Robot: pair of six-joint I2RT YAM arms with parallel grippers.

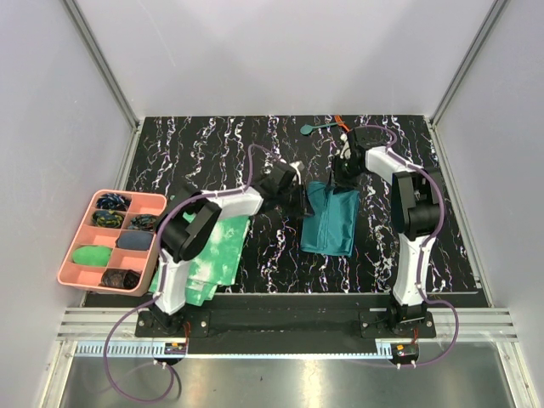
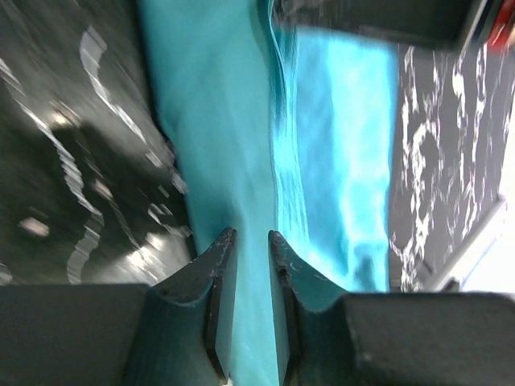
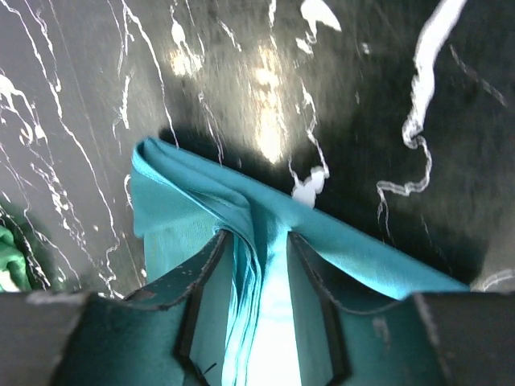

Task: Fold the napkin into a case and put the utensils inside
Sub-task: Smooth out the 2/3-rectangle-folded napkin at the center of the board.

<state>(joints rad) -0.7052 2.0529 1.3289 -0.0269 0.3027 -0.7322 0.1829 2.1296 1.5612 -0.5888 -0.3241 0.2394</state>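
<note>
The dark teal napkin [image 1: 330, 223] lies folded into a long strip in the middle of the black marbled table. My left gripper [image 1: 303, 204] is at its upper left edge. In the left wrist view this gripper [image 2: 251, 235] is slightly open above the napkin [image 2: 217, 121], holding nothing. My right gripper [image 1: 344, 176] is at the middle of the strip's far edge. There the right gripper [image 3: 259, 235] has its jaws parted, with bunched layers of the napkin [image 3: 241, 205] standing between them. The utensils, a teal spoon [image 1: 310, 129] and an orange-red stick [image 1: 340, 121], lie at the table's far edge.
A pink compartment tray [image 1: 75, 223] with rolled cloths sits at the left, on the table's edge. Light green mottled cloths [image 1: 217, 253] lie under the left arm near the front edge. White walls close in the back and both sides.
</note>
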